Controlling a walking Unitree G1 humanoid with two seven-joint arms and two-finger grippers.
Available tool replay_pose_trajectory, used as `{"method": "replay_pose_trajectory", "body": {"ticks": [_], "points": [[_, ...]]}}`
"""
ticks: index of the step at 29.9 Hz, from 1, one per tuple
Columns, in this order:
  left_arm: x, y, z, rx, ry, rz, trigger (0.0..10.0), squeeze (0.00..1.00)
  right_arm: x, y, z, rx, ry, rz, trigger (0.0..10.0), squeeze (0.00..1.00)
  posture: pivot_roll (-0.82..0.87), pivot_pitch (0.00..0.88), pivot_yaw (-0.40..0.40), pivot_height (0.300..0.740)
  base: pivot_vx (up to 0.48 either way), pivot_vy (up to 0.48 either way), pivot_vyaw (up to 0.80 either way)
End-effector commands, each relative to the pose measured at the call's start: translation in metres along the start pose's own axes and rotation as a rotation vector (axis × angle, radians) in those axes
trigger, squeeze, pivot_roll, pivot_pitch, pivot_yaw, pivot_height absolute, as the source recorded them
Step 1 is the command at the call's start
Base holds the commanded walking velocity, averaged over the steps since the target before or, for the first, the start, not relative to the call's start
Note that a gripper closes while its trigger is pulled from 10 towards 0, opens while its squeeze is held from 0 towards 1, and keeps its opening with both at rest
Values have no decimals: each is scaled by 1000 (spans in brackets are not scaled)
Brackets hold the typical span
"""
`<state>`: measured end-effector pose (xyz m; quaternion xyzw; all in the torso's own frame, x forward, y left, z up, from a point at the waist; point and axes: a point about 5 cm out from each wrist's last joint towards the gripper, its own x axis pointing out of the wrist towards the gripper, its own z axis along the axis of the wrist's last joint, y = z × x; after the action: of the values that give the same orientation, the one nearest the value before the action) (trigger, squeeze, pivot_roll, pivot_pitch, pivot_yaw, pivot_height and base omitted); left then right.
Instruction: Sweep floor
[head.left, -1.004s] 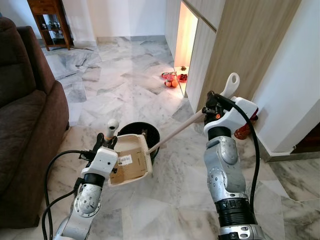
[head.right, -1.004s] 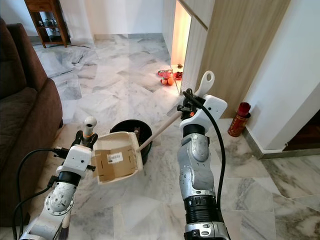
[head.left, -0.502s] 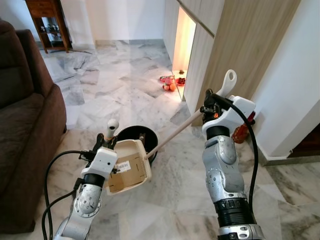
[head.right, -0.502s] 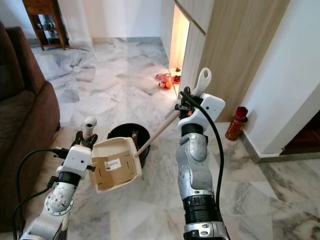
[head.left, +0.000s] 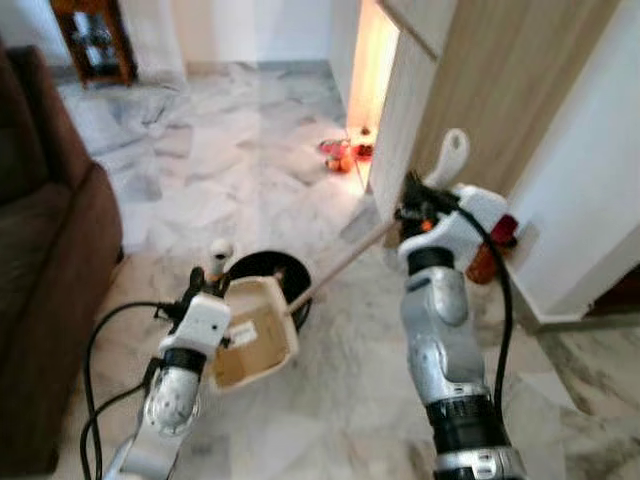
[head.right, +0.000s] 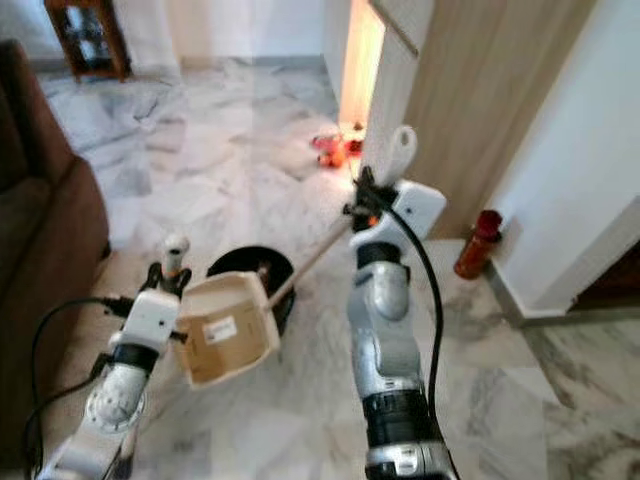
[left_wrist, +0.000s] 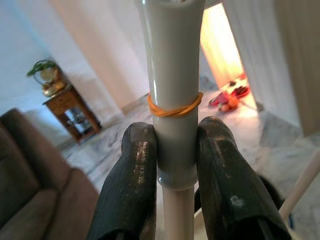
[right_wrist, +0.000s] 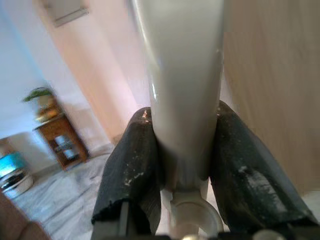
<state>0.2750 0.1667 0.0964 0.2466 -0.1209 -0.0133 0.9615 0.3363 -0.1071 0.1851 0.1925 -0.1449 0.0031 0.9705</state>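
— Left gripper (left_wrist: 175, 165)?
— Clamped on the broom handle (left_wrist: 172, 90); the dustpan (head.left: 252, 332) tilts over a black bin (head.left: 268, 268), hiding much of it.
— Right gripper (right_wrist: 182, 165)?
— Squeezing the dustpan handle (right_wrist: 182, 75). The dustpan's stick (head.left: 345, 262) slants down to the dustpan's edge. Both head views are blurred.

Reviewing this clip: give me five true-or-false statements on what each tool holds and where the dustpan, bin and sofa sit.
1. The left tool is shut on the broom handle. True.
2. The right tool is open. False: it is shut on the dustpan handle.
3. The dustpan lies flat on the floor. False: it is held up, tilted, by the black bin.
4. The brown sofa is on the robot's left. True.
5. A red bottle stands inside the bin. False: it stands by the white wall.
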Motion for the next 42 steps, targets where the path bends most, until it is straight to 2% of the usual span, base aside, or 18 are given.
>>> {"method": "replay_pose_trajectory", "body": {"ticks": [1,37,42], "points": [[1,4,2,16,-13,6,10000,0,6,18,20,48,-94,41,10000,0,169,0,-38,740,311,0,0],[2,3,2,13,-14,9,10000,0,6,24,20,60,-88,87,10000,0,171,0,-39,740,313,0,46],[2,3,2,12,-12,8,10000,0,6,25,20,58,-89,91,10000,0,171,0,-39,740,314,0,612]]}}
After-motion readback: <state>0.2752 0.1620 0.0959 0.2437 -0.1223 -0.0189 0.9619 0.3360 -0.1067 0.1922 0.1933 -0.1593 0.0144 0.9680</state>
